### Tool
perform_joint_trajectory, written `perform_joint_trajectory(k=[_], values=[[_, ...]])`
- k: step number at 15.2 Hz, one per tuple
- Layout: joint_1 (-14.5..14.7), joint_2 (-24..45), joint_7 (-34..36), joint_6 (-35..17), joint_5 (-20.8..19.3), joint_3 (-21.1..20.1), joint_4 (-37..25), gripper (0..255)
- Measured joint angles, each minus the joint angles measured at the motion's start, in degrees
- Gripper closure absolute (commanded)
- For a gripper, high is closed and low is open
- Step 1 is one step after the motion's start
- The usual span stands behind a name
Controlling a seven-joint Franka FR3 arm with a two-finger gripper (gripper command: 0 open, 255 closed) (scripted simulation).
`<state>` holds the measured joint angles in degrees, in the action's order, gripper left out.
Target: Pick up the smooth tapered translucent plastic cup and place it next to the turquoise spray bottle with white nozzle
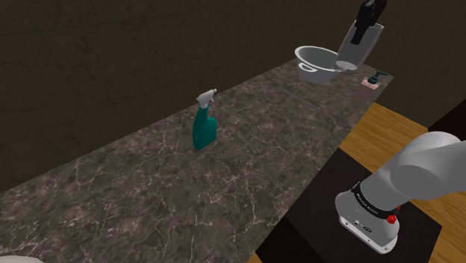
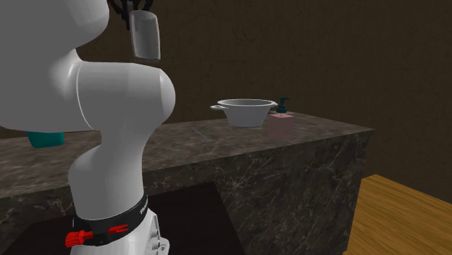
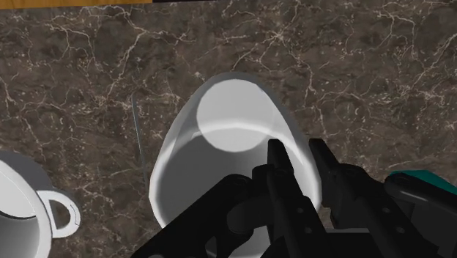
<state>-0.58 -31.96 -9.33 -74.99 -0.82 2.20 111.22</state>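
we are mid-carry: the fingers (image 3: 279, 170) pinch the rim of the pale grey cup (image 1: 359, 46), held aloft well apart from the spray bottle (image 1: 204, 124). next, we judge, swing toward the bottle and lower the cup onto the tabletop (image 1: 134, 187) just beside it.

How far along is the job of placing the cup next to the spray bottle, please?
Done: the cup is off the counter, hanging high above it. In hand: the gripper is shut on its rim, one finger inside. Left: carrying it to the turquoise spray bottle, which stands well away on the counter, and setting it down beside it.
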Motion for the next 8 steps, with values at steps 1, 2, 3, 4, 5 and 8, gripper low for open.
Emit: perform_joint_trajectory(k=[1,2,3,4,5,8], values=[[0.36,0.33,1.45,0.22,0.74,-1.13,-0.54,255],[0.67,0.50,2.74,0.03,1.35,-2.13,-0.53,255],[1.03,0.90,4.22,-0.33,2.06,-3.28,-0.59,255],[1.39,1.67,5.71,-0.20,2.75,-4.44,-1.50,255],[1.67,1.98,6.87,-0.30,3.26,-5.33,-1.74,255],[2.75,3.61,11.42,-1.14,5.20,-8.87,-2.78,255]])
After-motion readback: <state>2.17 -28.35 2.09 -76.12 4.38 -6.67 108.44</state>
